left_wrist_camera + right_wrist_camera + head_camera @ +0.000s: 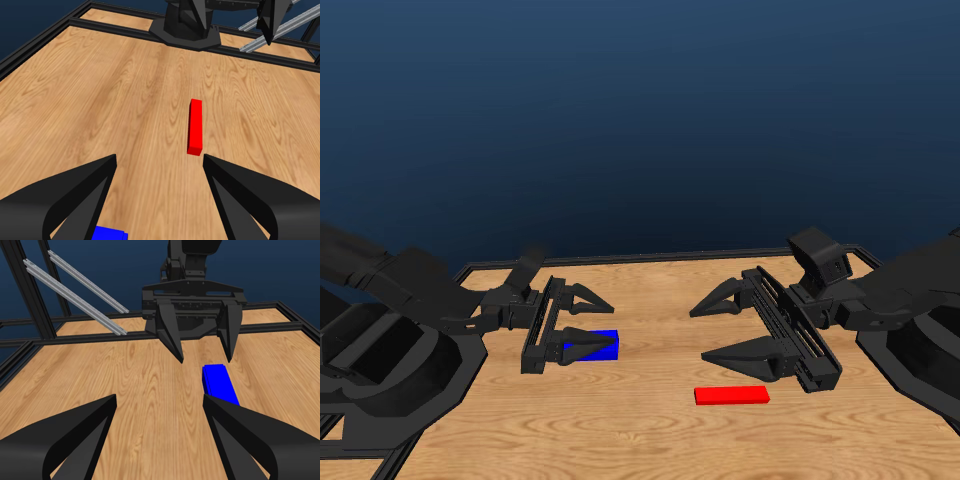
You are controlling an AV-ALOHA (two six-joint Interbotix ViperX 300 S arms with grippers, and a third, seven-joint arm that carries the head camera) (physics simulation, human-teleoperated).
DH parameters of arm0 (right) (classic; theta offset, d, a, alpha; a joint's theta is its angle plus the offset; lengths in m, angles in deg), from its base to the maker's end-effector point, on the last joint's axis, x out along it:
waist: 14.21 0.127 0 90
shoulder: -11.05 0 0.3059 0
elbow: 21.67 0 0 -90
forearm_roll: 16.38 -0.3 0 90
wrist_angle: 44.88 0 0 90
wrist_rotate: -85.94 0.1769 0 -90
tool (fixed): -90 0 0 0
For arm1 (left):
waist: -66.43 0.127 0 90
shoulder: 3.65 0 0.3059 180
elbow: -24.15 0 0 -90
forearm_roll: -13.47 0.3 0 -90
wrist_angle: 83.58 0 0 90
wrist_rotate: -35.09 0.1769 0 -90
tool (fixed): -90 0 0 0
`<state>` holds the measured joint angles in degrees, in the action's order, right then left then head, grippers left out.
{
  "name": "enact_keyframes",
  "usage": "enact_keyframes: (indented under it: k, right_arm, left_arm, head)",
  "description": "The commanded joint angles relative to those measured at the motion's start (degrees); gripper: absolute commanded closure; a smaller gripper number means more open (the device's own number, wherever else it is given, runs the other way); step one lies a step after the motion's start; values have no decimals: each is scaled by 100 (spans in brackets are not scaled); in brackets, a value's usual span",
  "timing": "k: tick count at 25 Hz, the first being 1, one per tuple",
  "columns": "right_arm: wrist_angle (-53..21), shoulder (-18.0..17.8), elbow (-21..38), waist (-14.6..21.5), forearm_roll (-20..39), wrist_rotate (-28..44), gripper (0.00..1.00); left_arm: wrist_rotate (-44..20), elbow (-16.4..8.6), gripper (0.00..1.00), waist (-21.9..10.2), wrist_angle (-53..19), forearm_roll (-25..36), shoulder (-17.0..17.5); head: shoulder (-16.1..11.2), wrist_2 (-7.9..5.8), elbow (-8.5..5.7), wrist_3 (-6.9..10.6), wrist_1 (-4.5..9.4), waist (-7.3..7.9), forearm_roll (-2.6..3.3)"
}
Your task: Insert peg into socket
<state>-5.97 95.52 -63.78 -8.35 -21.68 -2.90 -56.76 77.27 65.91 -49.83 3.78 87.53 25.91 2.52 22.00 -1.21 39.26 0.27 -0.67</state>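
Left gripper [590, 320] open, empty; socket [595, 345] lies flat on table [650, 440], partly behind its near jaw. Right gripper [705, 333] open, empty; peg [731, 395] flat on table, just nearer than its near jaw.

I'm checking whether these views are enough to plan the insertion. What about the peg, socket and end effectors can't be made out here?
- Socket: head view, left end effector's near jaw covers one end; no opening is visible in any view.
- Socket, left wrist view: cut off by the bottom edge.
- Peg: absent from the right wrist view.
- Right end effector: height above the table is unclear.
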Motion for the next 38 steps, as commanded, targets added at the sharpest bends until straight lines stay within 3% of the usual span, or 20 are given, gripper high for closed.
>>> enact_keyframes:
  k: [1,5,14,16,19,24,33,34,38]
  right_arm:
    - [-169,-23,238,-15,62,-21,0]
    - [-527,-179,448,-64,63,-106,0]
    - [-940,-274,787,-48,136,-213,0]
    - [-950,-302,768,-79,110,-163,0]
    - [-815,-300,700,-111,74,-89,0]
    - [-757,-343,639,-157,76,7,0]
    - [-700,-411,540,-223,94,225,0]
    - [-785,-424,514,-223,33,262,0]
    - [-1011,-504,435,-113,-31,518,0]
  left_arm:
    - [-131,26,0,186,-965,64,228]
    - [-279,226,0,294,-1215,152,347]
    - [-491,341,0,619,-1316,370,235]
    - [-533,333,0,647,-1245,450,169]
    - [-682,301,0,730,-1157,577,-24]
    - [-957,330,0,845,-1005,776,-327]
    - [-1460,247,0,1154,-558,1131,-1621]
    - [-1451,243,100,1117,-487,1175,-1688]
    - [-1588,275,100,982,-382,1157,-1677]
  head:
    - [-374,234,-245,-147,-162,127,-79]
    - [-728,415,-405,-344,-99,230,-151]
    - [-1155,472,-595,-325,-73,307,-178]
    - [-1210,586,-634,-402,-60,368,-219]
    - [-1301,652,-687,-483,-47,426,-250]
    - [-1425,631,-747,-441,-30,414,-242]
    - [-1541,534,-801,-314,-17,329,-198]
    - [-1542,518,-801,-292,-12,319,-191]
    - [-1482,416,-767,-173,3,280,-155]
